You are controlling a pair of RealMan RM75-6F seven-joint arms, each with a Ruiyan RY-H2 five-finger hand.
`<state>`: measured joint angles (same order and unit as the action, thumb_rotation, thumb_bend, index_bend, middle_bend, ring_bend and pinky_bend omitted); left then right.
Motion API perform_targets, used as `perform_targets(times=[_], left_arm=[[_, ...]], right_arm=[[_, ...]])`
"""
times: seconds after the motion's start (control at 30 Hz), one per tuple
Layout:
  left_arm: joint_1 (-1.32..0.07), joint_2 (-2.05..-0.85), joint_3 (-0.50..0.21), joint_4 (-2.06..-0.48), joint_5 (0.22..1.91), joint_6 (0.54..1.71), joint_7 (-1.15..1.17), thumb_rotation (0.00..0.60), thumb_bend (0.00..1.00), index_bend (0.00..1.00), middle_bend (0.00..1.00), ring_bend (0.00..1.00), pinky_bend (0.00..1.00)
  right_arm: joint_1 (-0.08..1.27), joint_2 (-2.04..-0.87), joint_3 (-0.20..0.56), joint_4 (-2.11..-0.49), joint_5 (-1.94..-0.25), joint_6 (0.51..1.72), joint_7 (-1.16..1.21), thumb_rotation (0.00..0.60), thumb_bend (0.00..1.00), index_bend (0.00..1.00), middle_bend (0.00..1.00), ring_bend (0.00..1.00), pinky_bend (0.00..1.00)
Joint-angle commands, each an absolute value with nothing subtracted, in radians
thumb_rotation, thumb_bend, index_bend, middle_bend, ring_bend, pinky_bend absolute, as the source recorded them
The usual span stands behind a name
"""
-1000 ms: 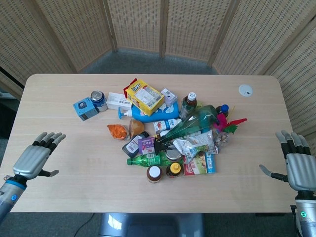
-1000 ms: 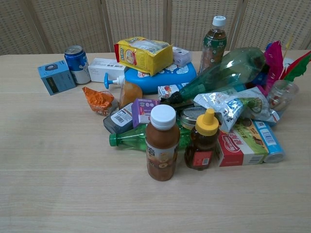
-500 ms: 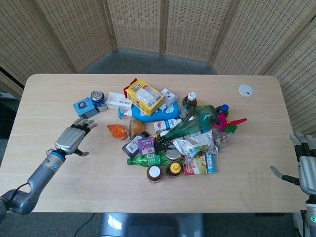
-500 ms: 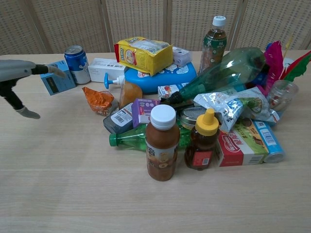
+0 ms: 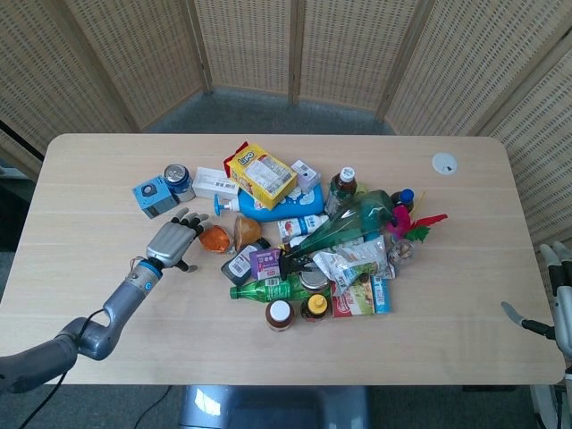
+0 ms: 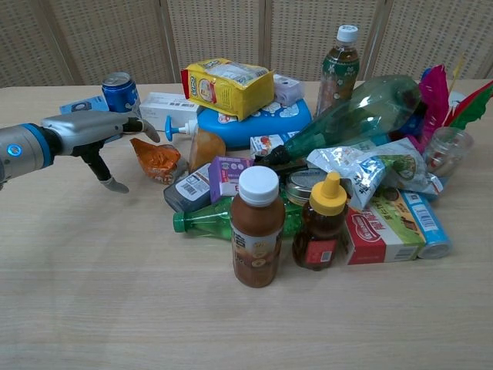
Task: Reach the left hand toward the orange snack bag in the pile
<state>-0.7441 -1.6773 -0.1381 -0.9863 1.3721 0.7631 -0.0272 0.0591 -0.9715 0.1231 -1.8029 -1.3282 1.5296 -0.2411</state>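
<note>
Head view only: right hand (image 5: pixel 561 299) at table (image 5: pixel 89 179) edge.

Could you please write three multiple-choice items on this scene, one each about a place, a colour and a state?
1. Where does the crinkled orange snack bag lie?
A. at the pile's left edge
B. on the yellow box
C. by the white disc

2. What colour is the cap of the brown-filled bottle nearest the chest camera?
A. green
B. white
C. red

3. How is the left hand?
A. gripping the blue can
B. closed in a fist
C. holding nothing, fingers spread beside the bag

Answers: 1 A, the bag sits at the pile's left edge; 2 B, its cap is white; 3 C, the fingers are apart and nothing is in them.
</note>
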Motion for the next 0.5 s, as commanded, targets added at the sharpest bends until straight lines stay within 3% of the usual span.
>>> perform_targets(times=[0.03, 0.13, 0.23, 0.3, 0.43, 0.5], left_arm=[[-0.772, -1.736, -0.134, -0.917, 1.395, 0.770, -0.074, 0.600, 0.17, 0.19, 0.14, 0.14, 0.00], [-0.784, -1.774, -0.133, -0.868, 1.406, 0.780, -0.114, 0.600, 0.17, 0.20, 0.17, 0.16, 0.00], [-0.789, -1.805, -0.124, -0.819, 1.423, 0.804, -0.136, 0.600, 0.17, 0.27, 0.24, 0.28, 0.01], [-0.789, -1.826, -0.118, -0.783, 1.434, 0.824, -0.145, 0.600, 0.20, 0.36, 0.31, 0.38, 0.12], [-0.791, -1.858, -0.103, -0.724, 1.455, 0.850, -0.181, 0.600, 0.28, 0.52, 0.44, 0.57, 0.47], [-0.791, -1.868, -0.097, -0.698, 1.473, 0.886, -0.198, 0.600, 0.30, 0.59, 0.50, 0.63, 0.56]], right_arm=[[0.053, -0.966, 0.123, -1.810, -1.325, 1.536, -0.247, 0.390, 0.18, 0.00, 0.00, 0.00, 0.00], [0.045, -0.959, 0.122, -1.819, -1.322, 1.543, -0.252, 0.386, 0.18, 0.00, 0.00, 0.00, 0.00], [0.040, -0.953, 0.122, -1.827, -1.322, 1.549, -0.253, 0.386, 0.18, 0.00, 0.00, 0.00, 0.00], [0.037, -0.948, 0.122, -1.831, -1.322, 1.552, -0.253, 0.389, 0.18, 0.00, 0.00, 0.00, 0.00], [0.035, -0.942, 0.121, -1.836, -1.323, 1.550, -0.254, 0.387, 0.18, 0.00, 0.00, 0.00, 0.00], [0.033, -0.942, 0.122, -1.839, -1.322, 1.553, -0.253, 0.387, 0.18, 0.00, 0.00, 0.00, 0.00]])
